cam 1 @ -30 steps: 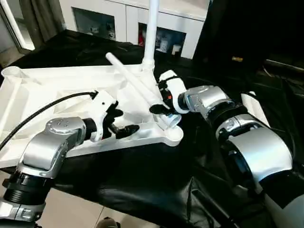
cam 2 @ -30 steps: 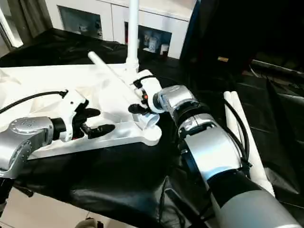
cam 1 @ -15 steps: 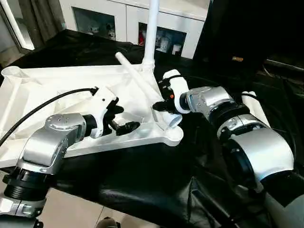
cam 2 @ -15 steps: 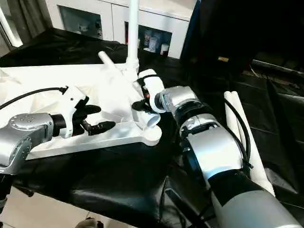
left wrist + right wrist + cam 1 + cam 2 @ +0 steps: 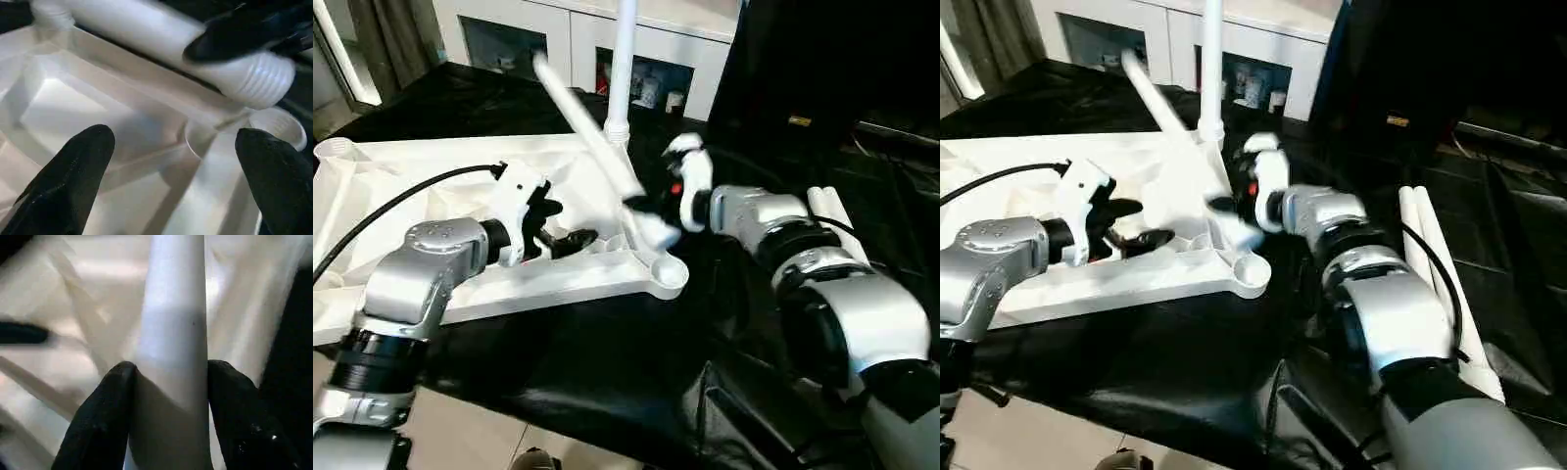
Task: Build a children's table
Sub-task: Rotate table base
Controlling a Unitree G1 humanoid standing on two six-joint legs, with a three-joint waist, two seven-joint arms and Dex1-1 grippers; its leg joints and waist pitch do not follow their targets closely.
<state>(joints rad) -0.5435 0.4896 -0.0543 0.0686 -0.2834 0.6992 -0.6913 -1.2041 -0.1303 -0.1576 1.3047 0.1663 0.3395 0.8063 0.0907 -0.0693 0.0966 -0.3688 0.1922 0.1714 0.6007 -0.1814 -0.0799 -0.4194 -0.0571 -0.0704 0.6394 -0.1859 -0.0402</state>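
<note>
The white table top (image 5: pixel 411 166) lies underside up on the black cloth. One white leg (image 5: pixel 625 59) stands upright in its far right corner socket. My right gripper (image 5: pixel 648 206) is shut on a second leg (image 5: pixel 587 117), which slants up and away. That leg's ribbed end hangs just above the near right corner socket (image 5: pixel 668 266). The right wrist view has both black fingers (image 5: pixel 112 396) pressed against this leg (image 5: pixel 176 308). My left gripper (image 5: pixel 566 223) stands open over the ribbed underside near the front edge, nothing between its fingers (image 5: pixel 88 156).
Two spare white legs (image 5: pixel 1430 255) lie side by side on the black cloth at the right. A white cabinet with glass-fronted shelves (image 5: pixel 578 39) stands behind the table. A black cable (image 5: pixel 401 211) runs along my left arm.
My right gripper has closed on the leg and lifted its ribbed end off the table top, tilting the leg steeper. The left gripper has stayed open and barely moved.
</note>
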